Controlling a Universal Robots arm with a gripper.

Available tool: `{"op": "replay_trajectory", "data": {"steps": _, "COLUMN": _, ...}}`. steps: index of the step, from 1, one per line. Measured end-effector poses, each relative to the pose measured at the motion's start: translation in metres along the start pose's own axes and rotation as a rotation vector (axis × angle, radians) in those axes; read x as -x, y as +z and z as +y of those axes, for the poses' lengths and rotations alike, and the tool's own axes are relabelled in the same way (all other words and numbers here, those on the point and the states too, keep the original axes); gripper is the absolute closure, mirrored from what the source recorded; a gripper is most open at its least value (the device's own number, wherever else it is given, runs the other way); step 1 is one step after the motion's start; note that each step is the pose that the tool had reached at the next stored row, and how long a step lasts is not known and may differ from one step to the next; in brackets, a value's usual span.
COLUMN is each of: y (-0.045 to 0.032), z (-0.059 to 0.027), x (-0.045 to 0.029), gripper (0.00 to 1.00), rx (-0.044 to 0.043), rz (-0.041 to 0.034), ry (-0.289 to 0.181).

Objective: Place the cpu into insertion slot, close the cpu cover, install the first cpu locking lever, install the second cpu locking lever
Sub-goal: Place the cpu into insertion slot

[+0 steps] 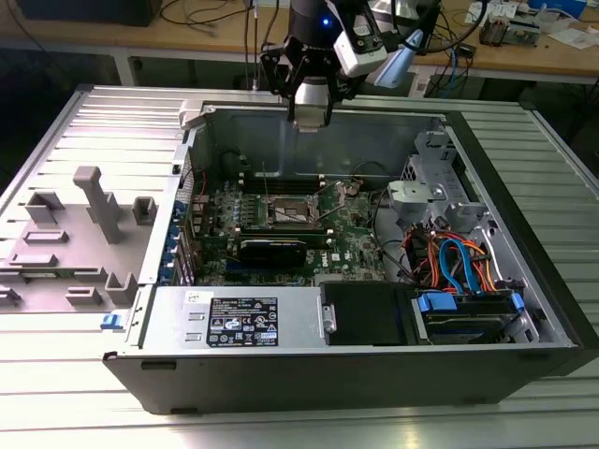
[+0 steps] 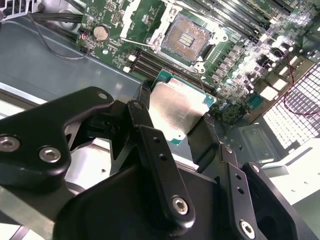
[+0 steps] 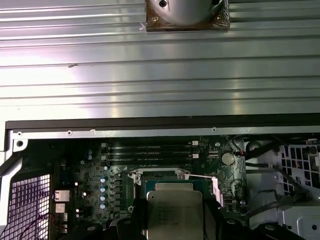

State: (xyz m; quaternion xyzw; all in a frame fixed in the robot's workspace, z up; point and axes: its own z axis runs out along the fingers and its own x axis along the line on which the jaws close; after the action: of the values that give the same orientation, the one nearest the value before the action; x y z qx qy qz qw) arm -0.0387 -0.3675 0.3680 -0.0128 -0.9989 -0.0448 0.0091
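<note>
Silvery cpu point(image 2: 178, 113) within end effector point(image 2: 176, 108)

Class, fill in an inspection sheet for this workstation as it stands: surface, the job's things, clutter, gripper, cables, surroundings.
Surface: ribbed metal table carrying an open computer case.
Job's things: cpu held above the green motherboard; insertion slot empty, contacts exposed.
Clutter: grey fixture blocks on the table, at the exterior view's left of the case.
Gripper: gripper shut on the cpu, above the case.
Cables: orange and blue cables bundled inside the case, at the exterior view's right.
Surroundings: wooden bench behind the table, with cables and small items on it.
</note>
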Motion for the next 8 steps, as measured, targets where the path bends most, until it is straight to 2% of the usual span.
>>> {"op": "replay_trajectory", "data": {"steps": 8, "y": -0.0003, "z": -0.0037, "x": 0.0001, "gripper": 0.46, "rx": 0.0001, "rz": 0.0, "ry": 0.0}}
